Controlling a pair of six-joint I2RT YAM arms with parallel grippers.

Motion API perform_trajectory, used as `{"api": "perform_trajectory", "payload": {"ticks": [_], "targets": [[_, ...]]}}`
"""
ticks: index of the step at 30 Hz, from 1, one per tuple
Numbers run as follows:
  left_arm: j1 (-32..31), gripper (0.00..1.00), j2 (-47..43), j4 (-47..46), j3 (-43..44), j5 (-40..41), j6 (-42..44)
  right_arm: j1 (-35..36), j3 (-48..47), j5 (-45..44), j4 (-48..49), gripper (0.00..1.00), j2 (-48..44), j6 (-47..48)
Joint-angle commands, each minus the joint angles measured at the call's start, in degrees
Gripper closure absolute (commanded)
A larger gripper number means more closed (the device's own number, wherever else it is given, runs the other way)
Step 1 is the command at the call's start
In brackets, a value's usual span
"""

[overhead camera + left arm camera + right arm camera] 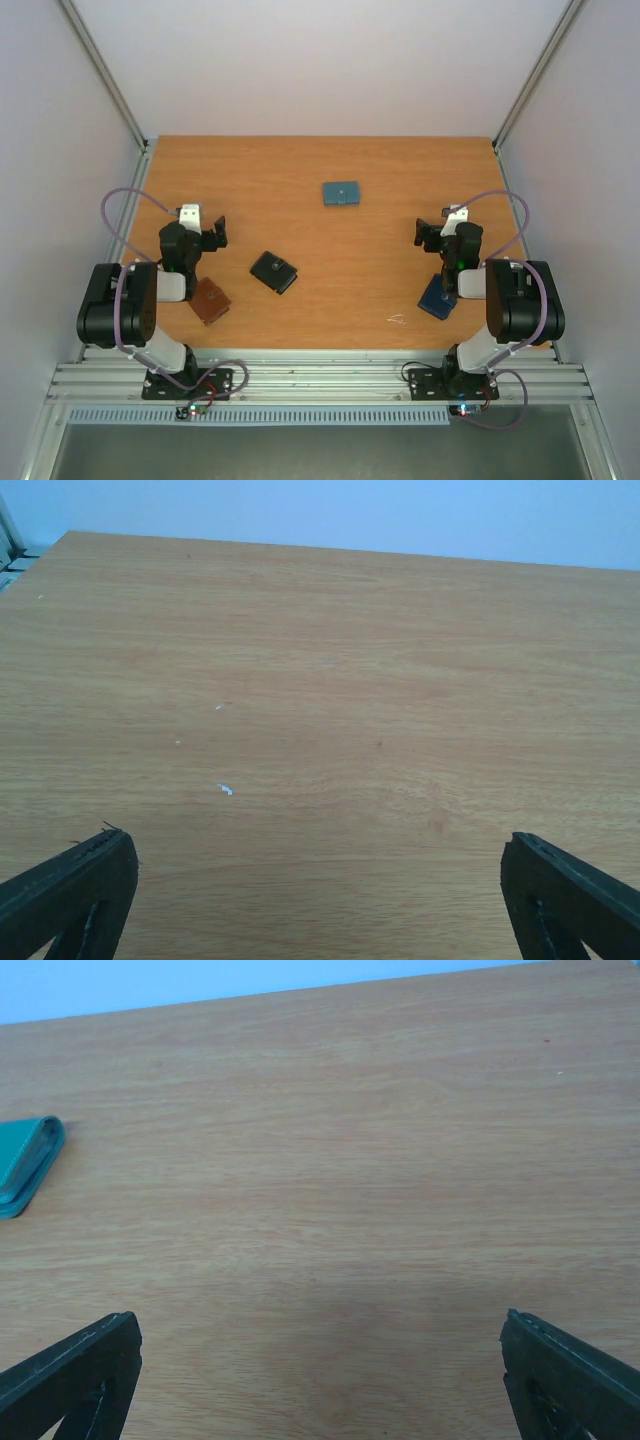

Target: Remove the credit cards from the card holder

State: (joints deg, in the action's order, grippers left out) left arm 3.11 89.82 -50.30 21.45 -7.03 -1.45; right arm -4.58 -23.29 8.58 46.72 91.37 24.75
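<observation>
**Both claws spread and empty, the card holder untouched beneath the right arm**

The left claw hung above the table with its two fingers spread wide and nothing between them. Its own camera showed only bare wood grain and a few pale specks. The right claw stood the same way, fingers far apart and empty. Its camera looked across bare wood, with the edge of a teal wallet at the far left.

From above, a brown wallet lay close beside the left arm, towards the front edge. A black wallet lay between the two arms, nearer the left one. The teal wallet sat farther back, near the middle of the table.

The card holder, dark navy, lay near the front edge on the right. It was partly hidden under the right arm and sat behind that claw, not in front of it. A small pale scrap lay on the wood just to its left. I could not tell whether the holder was folded shut. I saw no credit cards anywhere and judged they were inside it.

I judged the task was not yet begun, with the reach for the holder as the step in hand. The next move called for drawing the right claw back and down to the holder. One claw would probably need to pin it while the other opened the fold and pinched a card edge.
</observation>
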Motion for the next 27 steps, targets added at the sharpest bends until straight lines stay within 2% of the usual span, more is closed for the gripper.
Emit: {"api": "perform_trajectory", "payload": {"ticks": [1,6,10,12,15,17,19,21,23,24,27], "targets": [[-0.3,0.01,-0.2,-2.5,1.0,0.8,0.8,-0.2,-0.8,-0.2,1.2,0.01,-0.2,0.8],[-0.3,0.01,-0.2,-2.6,1.0,0.8,0.8,-0.3,0.2,-3.0,1.6,0.01,-2.3,-0.6],[-0.3,0.01,-0.7,-2.1,1.0,-0.3,1.0,-0.3,0.6,-9.2,-6.2,0.01,-12.4,-2.5],[-0.3,0.01,-3.2,-2.0,0.1,-2.7,1.3,-0.3,-1.2,-13.5,-13.7,0.02,-19.0,-5.3],[-0.3,0.01,-13.5,4.2,-0.6,-6.6,3.7,-0.3,-9.9,-14.6,-36.0,0.02,-27.1,-10.4],[-0.3,0.01,-20.3,11.5,1.2,-6.7,3.2,-0.3,-18.0,-15.3,-52.6,0.02,-28.4,-13.3],[-0.3,0.01,-25.8,23.4,5.9,-8.5,2.3,-0.3,-26.3,-17.8,-68.1,0.02,-26.9,-14.1],[-0.3,0.01,-28.9,37.8,11.9,-14.3,2.2,-0.3,-34.3,-20.4,-81.8,0.02,-24.4,-14.7],[-0.3,0.01,-30.0,46.9,17.0,-18.1,0.5,-0.3,-40.5,-21.7,-93.3,0.02,-22.0,-16.6],[-0.3,0.01,-30.4,49.1,18.4,-19.4,-2.4,-0.3,-43.4,-22.3,-100.5,0.01,-20.9,-18.4],[-0.4,0.01,-32.5,48.7,18.1,-20.2,-11.6,-0.3,-45.3,-23.0,-112.8,0.01,-18.7,-25.5]]}}
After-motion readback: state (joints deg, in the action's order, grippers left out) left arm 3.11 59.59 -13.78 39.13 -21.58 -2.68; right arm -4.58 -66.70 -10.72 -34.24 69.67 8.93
